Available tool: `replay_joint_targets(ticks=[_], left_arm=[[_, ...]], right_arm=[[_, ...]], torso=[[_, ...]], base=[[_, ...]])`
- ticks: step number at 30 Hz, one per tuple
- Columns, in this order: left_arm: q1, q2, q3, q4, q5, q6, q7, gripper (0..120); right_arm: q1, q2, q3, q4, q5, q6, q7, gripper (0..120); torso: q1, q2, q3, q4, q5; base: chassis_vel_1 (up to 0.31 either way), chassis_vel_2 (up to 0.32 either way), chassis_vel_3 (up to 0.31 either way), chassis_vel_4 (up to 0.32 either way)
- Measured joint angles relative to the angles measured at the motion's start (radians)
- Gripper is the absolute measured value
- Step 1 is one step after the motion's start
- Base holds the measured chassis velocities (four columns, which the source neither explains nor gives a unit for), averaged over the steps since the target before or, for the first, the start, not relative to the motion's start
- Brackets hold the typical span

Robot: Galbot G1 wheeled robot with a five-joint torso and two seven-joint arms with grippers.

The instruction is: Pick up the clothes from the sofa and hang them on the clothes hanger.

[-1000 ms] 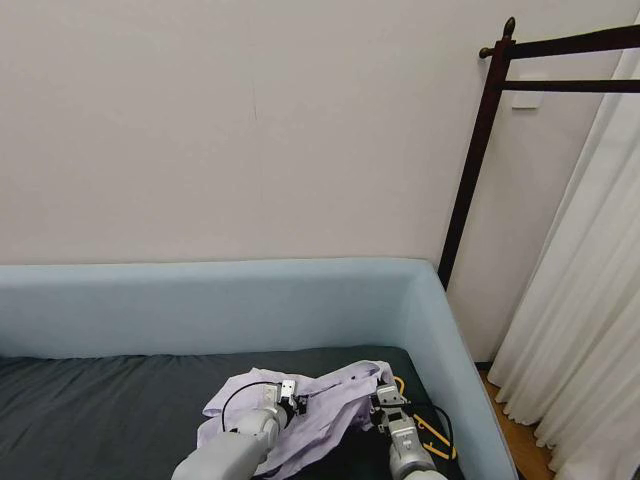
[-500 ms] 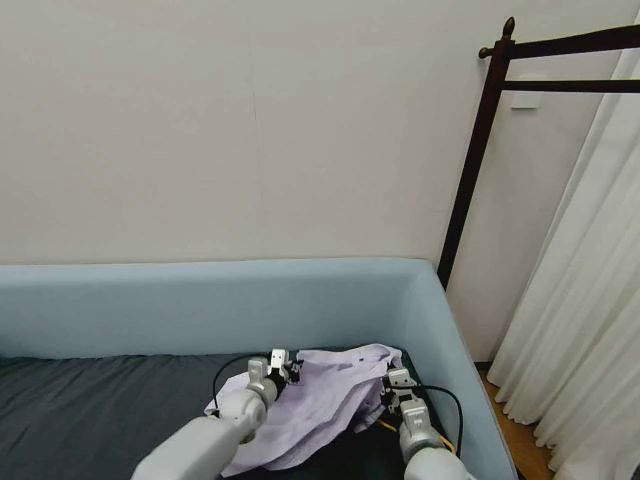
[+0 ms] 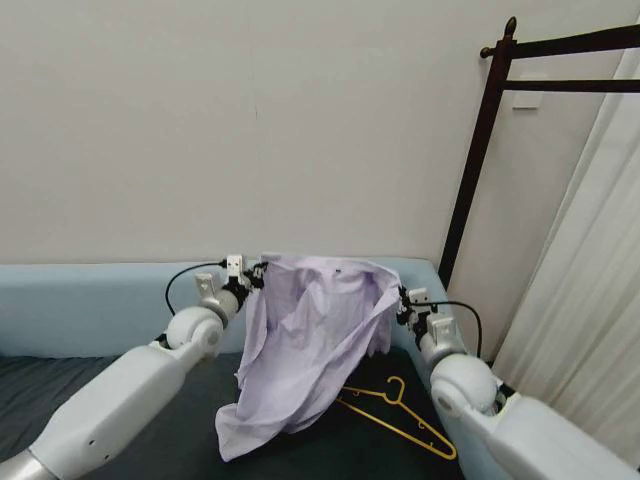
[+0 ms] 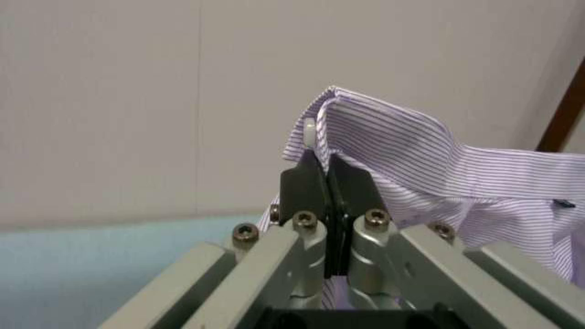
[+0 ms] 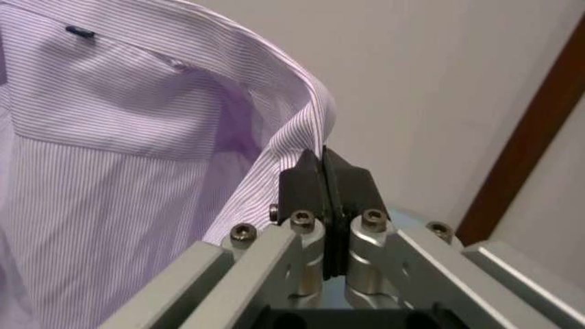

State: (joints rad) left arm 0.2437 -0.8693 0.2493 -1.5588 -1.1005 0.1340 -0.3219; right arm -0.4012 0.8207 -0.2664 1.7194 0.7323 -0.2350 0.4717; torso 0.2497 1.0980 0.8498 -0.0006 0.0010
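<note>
Light-blue sofa (image 3: 90, 300), dark seat; yellow hanger (image 3: 400, 420) lying on seat near right armrest.

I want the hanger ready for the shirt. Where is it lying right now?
In the head view, the yellow hanger lies flat on the dark sofa seat at the robot's right, below the right side of the held-up shirt.

Arm shells (image 3: 110, 400) are white and rounded; a black cable (image 3: 190, 268) loops behind the left gripper (image 3: 258, 272) and the right gripper (image 3: 402, 300). Black pads (image 4: 303, 188) sit on grey linkages (image 4: 265, 274) with silver screws (image 4: 305, 219).
</note>
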Motion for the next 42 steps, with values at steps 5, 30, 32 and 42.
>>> replay_joint_targets(ticks=[5,30,32,42], left_arm=[[-0.096,-0.001,0.035,-0.013,0.041,0.049,-0.095,0],[-0.036,0.244,-0.138,-0.359,-0.024,0.188,-0.249,0],[0.053,0.324,-0.222,-0.456,-0.074,0.196,-0.256,0],[0.184,0.489,-0.353,-0.676,-0.191,0.193,-0.307,0]], right_arm=[[0.194,0.042,-0.075,-0.091,0.108,-0.002,-0.012,0],[0.327,-0.063,-0.074,0.211,0.337,-0.127,0.069,0],[0.304,-0.096,-0.044,0.288,0.373,-0.15,0.084,0],[0.236,-0.156,0.038,0.457,0.428,-0.175,0.092,0]], torso=[[0.0,0.0,0.0,0.0003,-0.0002],[0.0,0.0,0.0,0.0006,-0.0003],[0.0,0.0,0.0,0.0008,-0.0003],[0.0,0.0,0.0,0.0,0.0001]], base=[[0.0,0.0,0.0,0.0],[0.0,0.0,0.0,0.0],[0.0,0.0,0.0,0.0],[0.0,0.0,0.0,0.0]])
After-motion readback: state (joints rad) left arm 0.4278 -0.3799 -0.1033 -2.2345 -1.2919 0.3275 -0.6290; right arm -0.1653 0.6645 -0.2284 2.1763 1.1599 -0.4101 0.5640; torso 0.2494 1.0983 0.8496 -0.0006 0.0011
